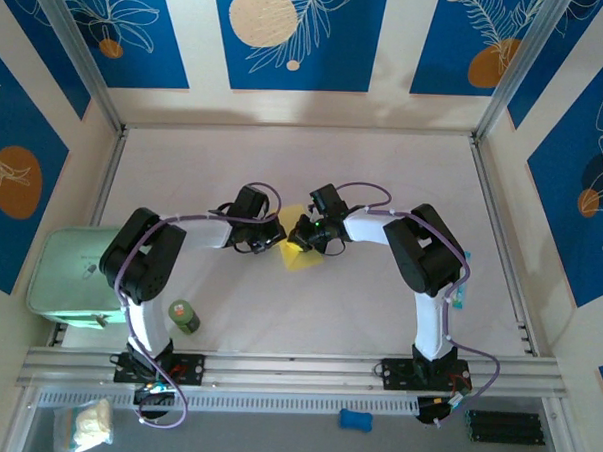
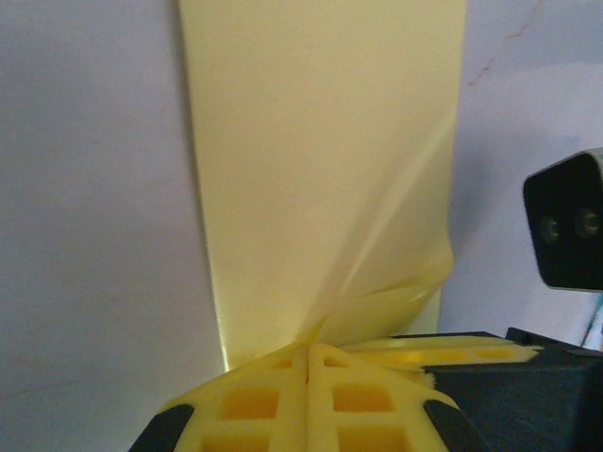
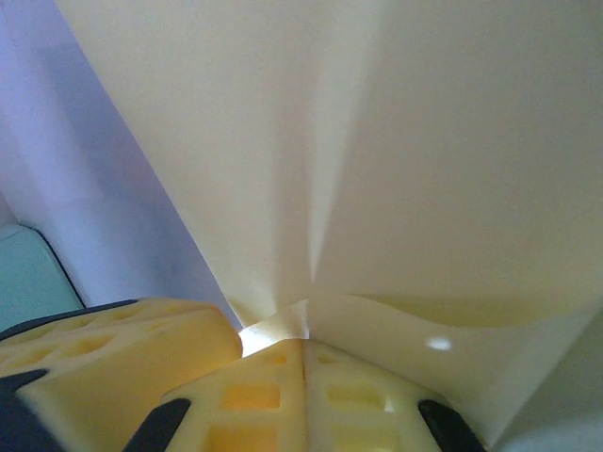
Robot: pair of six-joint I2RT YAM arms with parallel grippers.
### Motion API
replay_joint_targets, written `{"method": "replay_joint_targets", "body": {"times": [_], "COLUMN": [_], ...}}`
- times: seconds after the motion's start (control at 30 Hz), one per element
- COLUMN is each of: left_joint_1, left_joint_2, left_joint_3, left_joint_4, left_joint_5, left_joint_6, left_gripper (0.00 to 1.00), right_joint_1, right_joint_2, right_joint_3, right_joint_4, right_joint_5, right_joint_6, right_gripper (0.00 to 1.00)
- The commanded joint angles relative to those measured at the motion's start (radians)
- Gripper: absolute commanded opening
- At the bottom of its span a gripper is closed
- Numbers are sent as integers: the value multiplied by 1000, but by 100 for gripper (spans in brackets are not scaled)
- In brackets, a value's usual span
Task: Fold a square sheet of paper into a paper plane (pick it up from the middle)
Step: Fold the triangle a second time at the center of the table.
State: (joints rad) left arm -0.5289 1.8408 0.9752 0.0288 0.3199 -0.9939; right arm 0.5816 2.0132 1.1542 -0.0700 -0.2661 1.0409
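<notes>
At the middle of the white bench (image 1: 384,170) the two arms meet head to head over a thin pale-yellow sheet of paper (image 1: 299,254). From above, the paper lies under and between both pincers, showing on the far and near sides of them. The left pincer (image 1: 273,237) and the right pincer (image 1: 303,234) stand just beside each other at the paper's middle.

In the left wrist view the left pincer (image 2: 308,353) is clenched. Its yellow honeycomb fingers (image 2: 254,400) are pressed together on the near edge of the paper (image 2: 320,160). From there the sheet runs away as a tall strip over the bench (image 2: 94,207). A raised crease runs slantwise up from the grip, and the paper buckles a little to the right of it. The black-and-white camera housing of the other arm (image 2: 565,221) sits at the right edge.

In the right wrist view the right pincer (image 3: 303,347) is likewise clamped shut on the paper's edge (image 3: 396,141). A ridge rises from the pinch and a curled flap lies to the right. The left pincer's yellow finger (image 3: 122,348) lies close by on the left.

A pale-green box (image 1: 74,274) sits at the bench's left edge, well apart from the paper. A small green can (image 1: 183,316) stands near it.
</notes>
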Motion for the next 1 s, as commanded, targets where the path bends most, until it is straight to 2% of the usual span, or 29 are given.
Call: {"method": "replay_joint_targets", "body": {"times": [0.0, 0.17, 0.7, 0.97], "left_joint_1": [-12, -13, -10, -10], "left_joint_2": [11, 33, 58, 79], "left_joint_3": [-6, -3, 9, 48], "left_joint_4": [-3, 23, -80, -161], "left_joint_5": [-1, 30, -25, -33], "left_joint_6": [6, -4, 52, 128], "left_gripper": [2, 2, 0, 0], "right_joint_1": [3, 4, -4, -9], "right_joint_2": [29, 29, -8, -56], "right_joint_3": [-13, -11, -7, 28], "right_joint_4": [-100, -102, -71, -95], "right_joint_5": [30, 31, -7, 29], "right_joint_6": [12, 10, 0, -113], "right_gripper": [0, 0, 0, 1]}}
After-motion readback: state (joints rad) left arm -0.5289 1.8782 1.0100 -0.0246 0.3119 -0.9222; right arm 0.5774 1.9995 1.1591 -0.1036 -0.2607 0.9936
